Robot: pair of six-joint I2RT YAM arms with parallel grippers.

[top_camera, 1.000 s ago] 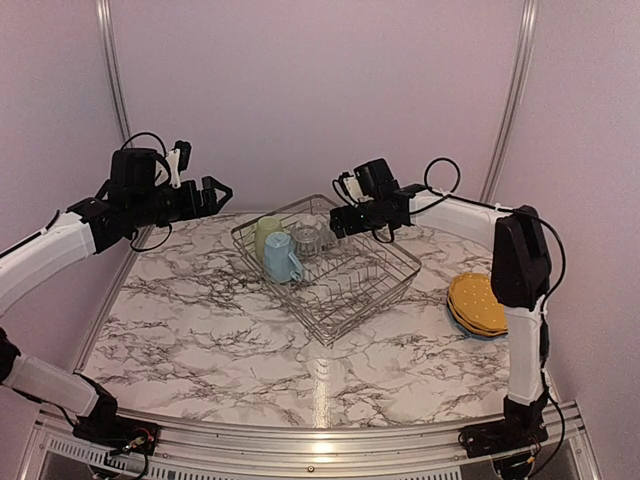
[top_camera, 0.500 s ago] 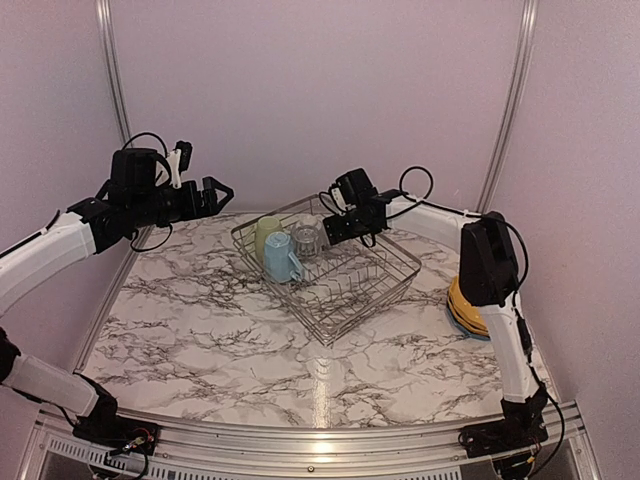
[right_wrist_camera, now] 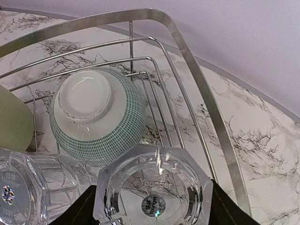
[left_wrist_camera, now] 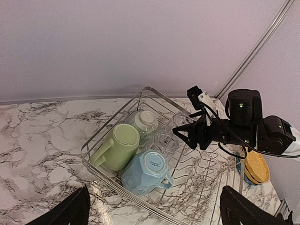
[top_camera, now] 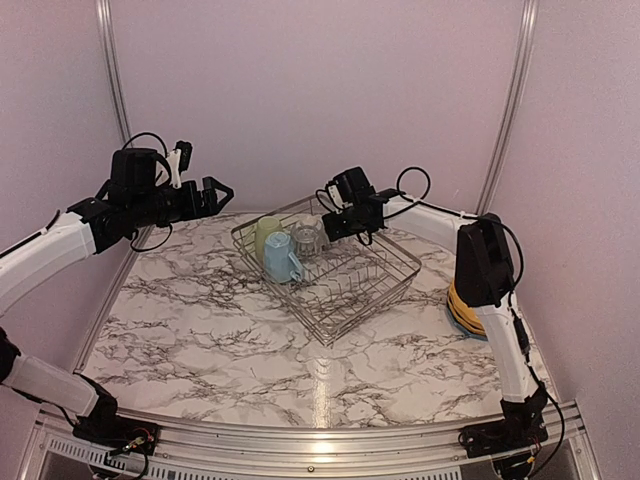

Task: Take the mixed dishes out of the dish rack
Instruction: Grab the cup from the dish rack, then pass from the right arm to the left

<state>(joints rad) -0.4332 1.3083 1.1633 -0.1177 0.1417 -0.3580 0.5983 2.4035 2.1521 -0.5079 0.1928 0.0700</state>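
Step in hand, as we read it: taking hold of a clear glass (right_wrist_camera: 152, 190) in the far corner of the dish rack (right_wrist_camera: 117, 16), where it sits upturned beside a green-patterned bowl (right_wrist_camera: 98, 115). Right gripper (right_wrist_camera: 151, 211) fingers closed on it. Left gripper (top_camera: 218, 190) spread, well left. Next calls for opening again, the glass still in the rack.

dish rack (top_camera: 372, 282): silver wire, angled on marble | pale green cup (left_wrist_camera: 116, 146), light blue mug (left_wrist_camera: 147, 171): tipped, side by side | green-checked bowl (right_wrist_camera: 96, 115): upturned | clear glass (right_wrist_camera: 154, 190): beside bowl | yellow-orange plates (left_wrist_camera: 257, 167): stacked outside rack; I think blue beneath
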